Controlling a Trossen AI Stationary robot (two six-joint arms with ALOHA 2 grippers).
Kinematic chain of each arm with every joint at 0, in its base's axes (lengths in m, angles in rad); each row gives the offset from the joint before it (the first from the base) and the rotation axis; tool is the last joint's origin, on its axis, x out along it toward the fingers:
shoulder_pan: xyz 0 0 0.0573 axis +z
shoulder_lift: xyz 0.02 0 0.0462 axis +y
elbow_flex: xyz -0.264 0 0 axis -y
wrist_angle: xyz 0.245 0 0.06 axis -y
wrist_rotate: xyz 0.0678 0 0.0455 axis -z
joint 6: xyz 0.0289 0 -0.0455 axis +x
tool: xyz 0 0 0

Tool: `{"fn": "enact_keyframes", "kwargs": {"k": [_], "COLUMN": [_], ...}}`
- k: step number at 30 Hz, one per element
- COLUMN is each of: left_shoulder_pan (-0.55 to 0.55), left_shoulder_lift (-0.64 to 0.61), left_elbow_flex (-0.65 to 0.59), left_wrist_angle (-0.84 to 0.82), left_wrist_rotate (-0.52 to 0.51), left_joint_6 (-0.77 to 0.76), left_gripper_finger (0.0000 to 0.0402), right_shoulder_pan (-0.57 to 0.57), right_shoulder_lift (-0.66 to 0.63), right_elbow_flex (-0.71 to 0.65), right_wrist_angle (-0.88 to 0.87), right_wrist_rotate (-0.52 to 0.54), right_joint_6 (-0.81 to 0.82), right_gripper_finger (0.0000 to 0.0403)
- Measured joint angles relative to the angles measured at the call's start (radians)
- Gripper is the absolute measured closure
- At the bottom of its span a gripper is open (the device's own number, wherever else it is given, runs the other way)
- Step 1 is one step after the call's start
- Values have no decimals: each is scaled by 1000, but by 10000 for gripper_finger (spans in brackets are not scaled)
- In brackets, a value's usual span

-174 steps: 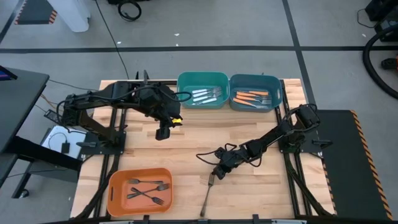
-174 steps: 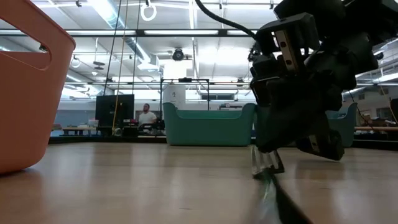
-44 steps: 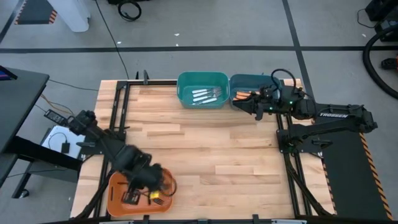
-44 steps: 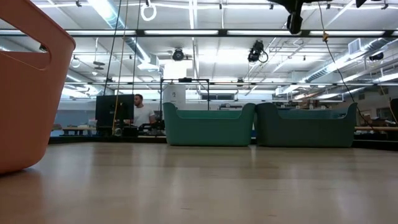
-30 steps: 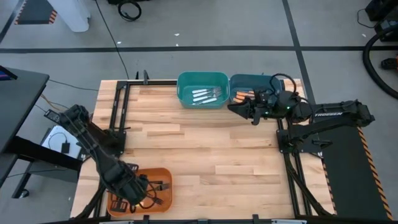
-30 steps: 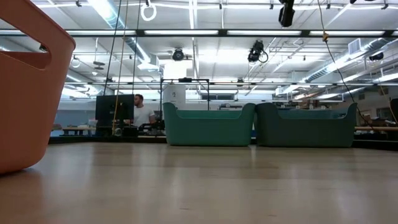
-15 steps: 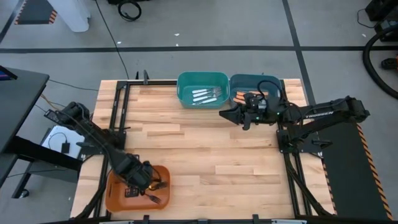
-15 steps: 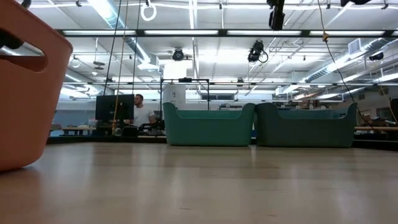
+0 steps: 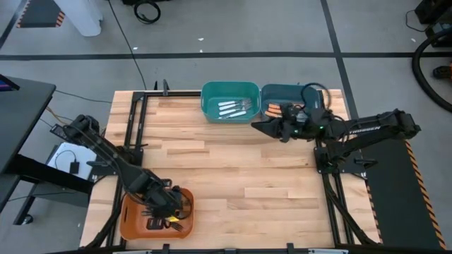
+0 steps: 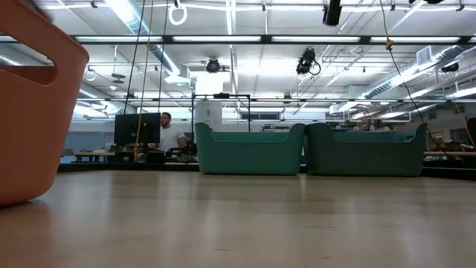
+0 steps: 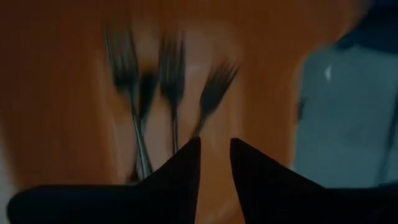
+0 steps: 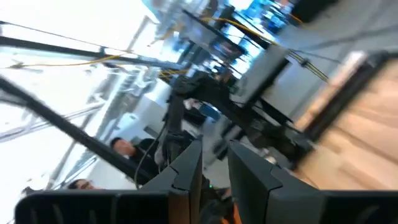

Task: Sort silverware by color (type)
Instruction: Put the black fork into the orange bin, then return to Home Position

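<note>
My left gripper (image 9: 168, 212) points down into the orange bin (image 9: 129, 220) at the near left. It is open (image 11: 215, 144) with nothing between its fingers. Below it, dark forks (image 11: 171, 93) lie flat on the bin floor. My right gripper (image 9: 256, 125) hovers open (image 12: 214, 148) and roughly level above the table, just in front of the far bins. The green bin (image 9: 210, 99) holds white-handled forks (image 9: 233, 108). The blue bin (image 9: 282, 87) holds orange-handled forks (image 9: 277, 109).
The bare wooden tabletop (image 9: 233, 176) stretches between the orange bin and the two far bins. In the low view the orange bin (image 10: 30, 112) stands close at the left, the green bin (image 10: 249, 152) and blue bin (image 10: 364, 152) far back. A person sits in the room beyond.
My left gripper has moved down into the orange bin. The bin rocked half a second ago and has settled back almost where it was. My right gripper has risen and moved toward the table's far side.
</note>
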Motion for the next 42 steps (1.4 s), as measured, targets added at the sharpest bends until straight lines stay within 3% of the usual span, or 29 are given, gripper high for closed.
{"fn": "enact_keyframes", "kwargs": {"k": [5, 11, 17, 23, 26, 31, 36, 42], "left_shoulder_pan": [-1, 0, 0, 0, 0, 0, 0, 0], "left_shoulder_lift": [-70, -265, -476, -596, -652, -779, -915, -1028], "left_elbow_flex": [151, 233, 234, 219, 151, -46, -291, -524], "left_wrist_angle": [3, 5, 6, 4, 6, 90, 321, 547], "left_wrist_rotate": [-206, -434, -591, -701, -750, -787, -820, -866], "left_joint_6": [139, 267, 291, 406, 422, 307, 327, 375], "left_gripper_finger": [306, 306, 306, 306, 306, 306, 306, 306], "right_shoulder_pan": [0, 0, 0, 0, 0, 0, 0, 0], "right_shoulder_lift": [-85, -253, -427, -573, -635, -715, -788, -882], "right_elbow_flex": [0, 0, 0, 0, 0, 0, -58, -223], "right_wrist_angle": [33, -21, -135, -337, -471, -607, -616, -565], "right_wrist_rotate": [-123, -247, -251, -249, -204, -108, -88, -45], "right_joint_6": [-180, -425, -584, -683, -705, -713, -753, -724], "right_gripper_finger": [318, 318, 318, 318, 318, 318, 318, 318]}}
